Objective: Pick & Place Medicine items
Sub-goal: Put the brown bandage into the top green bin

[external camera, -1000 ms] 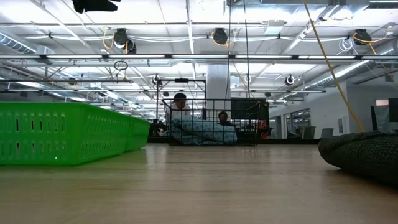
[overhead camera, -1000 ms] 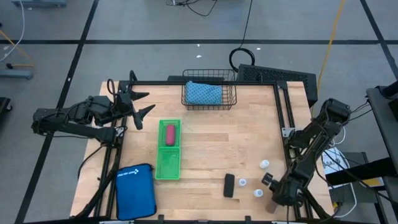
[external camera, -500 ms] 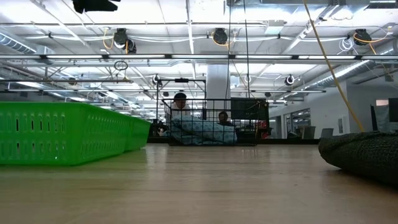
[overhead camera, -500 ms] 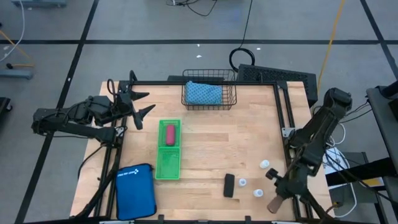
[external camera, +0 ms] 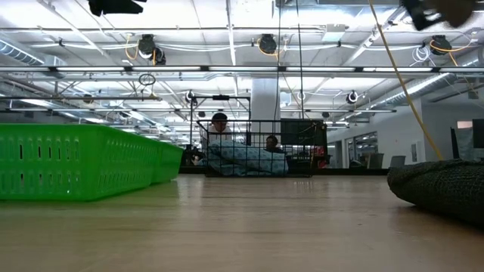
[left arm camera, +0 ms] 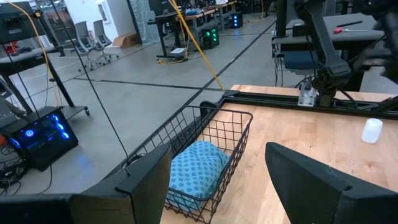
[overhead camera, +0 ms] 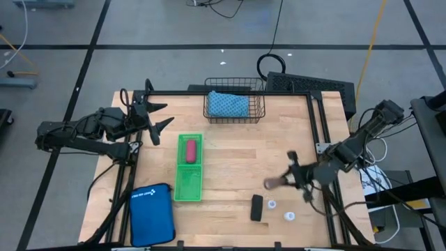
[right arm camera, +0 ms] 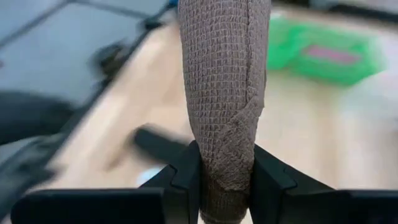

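High view shows the right pincer (overhead camera: 279, 183) above the middle-right of the pale wooden desk (overhead camera: 230, 150), pinching a brown oblong roll of woven bandage-like fabric (overhead camera: 270, 183). The right wrist view confirms it: both dark fingers (right arm camera: 186, 171) press against the sides of the brown roll (right arm camera: 224, 93), which stands up between them.

The pink oblong piece (overhead camera: 190, 150) lies in the far compartment of the green slotted plastic tray (overhead camera: 189, 183), left of the desk's centre. The black oblong piece (overhead camera: 257, 208) lies on the bare wood near the front edge, with two tiny white round bottles (overhead camera: 272, 204) just to its right, one a little nearer the edge than the other. A third bottle cannot be made out in the high view.

The left pincer (overhead camera: 157, 117) hangs with its fingers spread wide, holding nothing, over the far left corner of the desk. Its own wrist view looks past those fingers at a black wire basket (left arm camera: 211, 140) holding a blue patterned cloth bundle (left arm camera: 194, 165).

A large blue zip pouch with a white logo (overhead camera: 151, 214) lies at the front left corner, beside the tray.
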{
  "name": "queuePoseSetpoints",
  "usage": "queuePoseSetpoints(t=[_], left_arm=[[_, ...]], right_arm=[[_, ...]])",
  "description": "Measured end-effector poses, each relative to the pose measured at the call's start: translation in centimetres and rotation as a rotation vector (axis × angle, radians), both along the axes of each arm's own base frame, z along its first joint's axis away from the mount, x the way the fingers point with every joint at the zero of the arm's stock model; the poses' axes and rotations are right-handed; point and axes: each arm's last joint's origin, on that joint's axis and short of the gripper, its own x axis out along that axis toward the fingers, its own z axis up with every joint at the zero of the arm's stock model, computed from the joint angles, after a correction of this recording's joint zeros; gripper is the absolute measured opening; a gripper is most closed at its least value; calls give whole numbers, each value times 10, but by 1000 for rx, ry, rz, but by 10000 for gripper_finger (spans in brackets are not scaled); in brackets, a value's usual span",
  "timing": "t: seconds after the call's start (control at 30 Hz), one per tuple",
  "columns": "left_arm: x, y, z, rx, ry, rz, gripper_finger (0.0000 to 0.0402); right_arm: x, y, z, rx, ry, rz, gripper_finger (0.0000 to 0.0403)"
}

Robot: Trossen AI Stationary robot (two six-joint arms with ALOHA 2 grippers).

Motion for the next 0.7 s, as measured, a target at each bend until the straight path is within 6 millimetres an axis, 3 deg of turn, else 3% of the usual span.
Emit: queuePoseSetpoints(t=[0.17, 0.33, 0.7], left_arm=[[0, 0, 0, 0, 0, 0, 269], [0, 0, 0, 0, 0, 0, 269], [1, 0, 4, 6, -37, -1, 269]], right_arm=[[24, -21, 7, -82, -153, -124, 83], [46, -39, -1, -142, -292, -201, 83], [75, -81, -15, -81, -300, -203, 83]])
